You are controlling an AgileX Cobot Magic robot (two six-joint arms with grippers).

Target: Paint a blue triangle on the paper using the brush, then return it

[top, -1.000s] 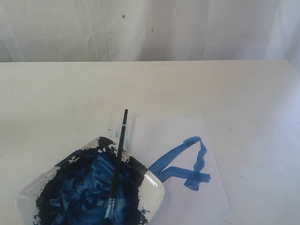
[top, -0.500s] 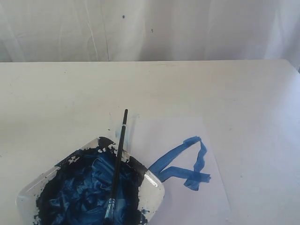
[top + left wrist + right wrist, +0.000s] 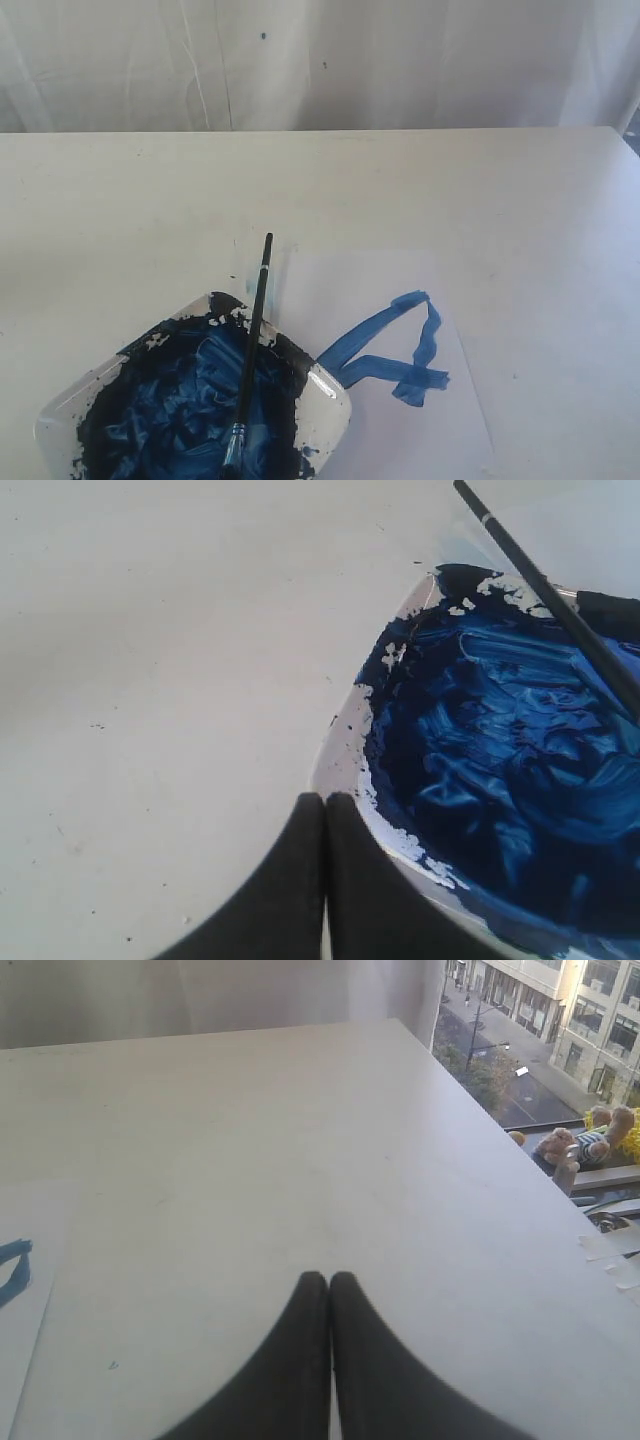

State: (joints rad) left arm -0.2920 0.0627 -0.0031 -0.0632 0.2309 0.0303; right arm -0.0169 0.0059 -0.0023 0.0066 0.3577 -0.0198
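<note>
Black-handled brush (image 3: 250, 350) lying across paint-filled white plate (image 3: 333, 398) at tabletop's (image 3: 120, 200) near edge, bristles in paint, blue triangle (image 3: 400, 372) on paper (image 3: 350, 285) touching plate, left gripper (image 3: 325, 800) closed, empty, by plate rim, right gripper (image 3: 329, 1280) closed, empty, over bare tabletop.

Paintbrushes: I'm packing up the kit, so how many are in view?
1: the paintbrush lies across the paint-filled plate, handle end jutting past its far rim. Others could lie off-frame.

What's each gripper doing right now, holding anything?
Left gripper: closed, holding nothing.
Right gripper: closed, holding nothing.
The brush rests across the plate, in neither gripper.
</note>
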